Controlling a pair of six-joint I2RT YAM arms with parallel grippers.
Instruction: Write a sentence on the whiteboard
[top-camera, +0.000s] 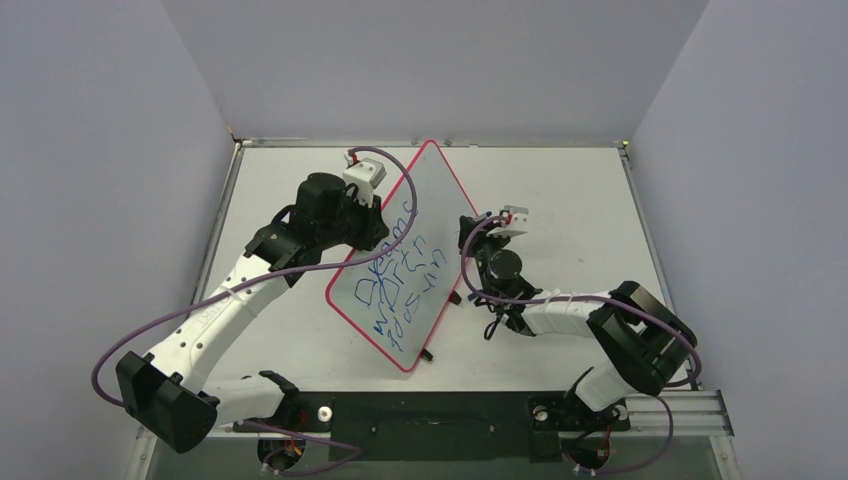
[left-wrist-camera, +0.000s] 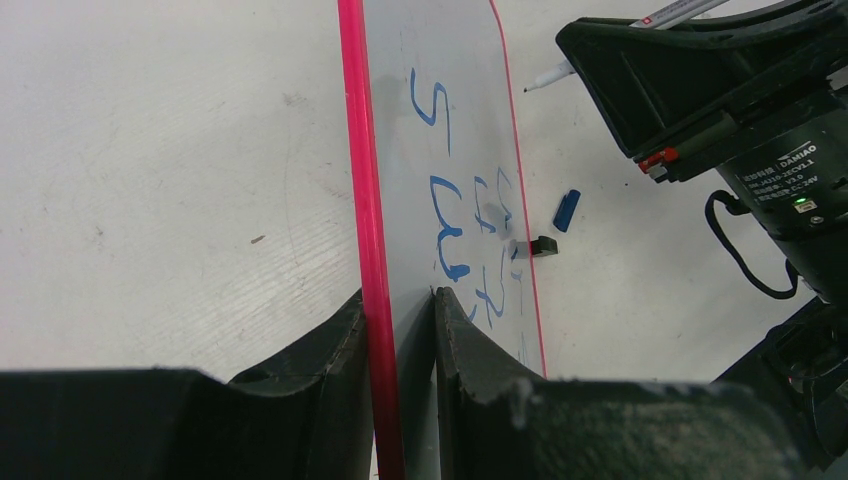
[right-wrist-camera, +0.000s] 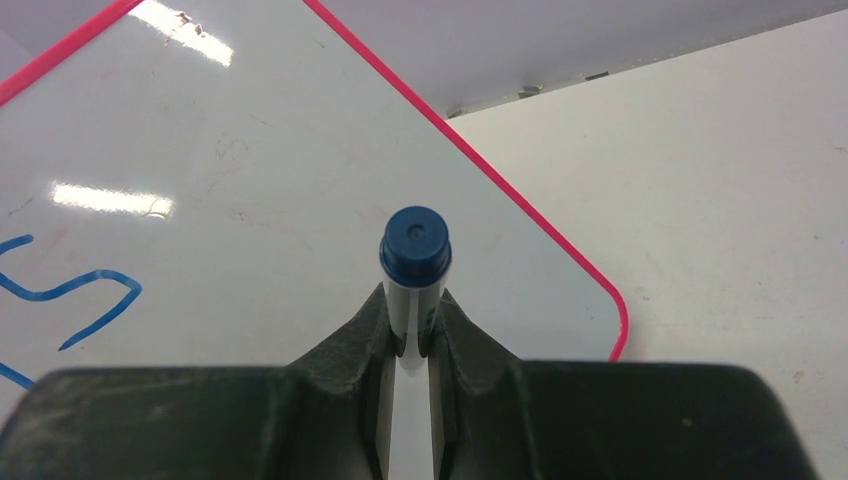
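My right gripper (right-wrist-camera: 412, 322) is clamped on the blue-ended marker (right-wrist-camera: 415, 250). My left gripper (left-wrist-camera: 398, 325) pinches the red rim of the whiteboard (top-camera: 432, 205), mid-table (top-camera: 560, 190), one corner toward the far edge. The sentence (top-camera: 400, 280) runs across it in blue.
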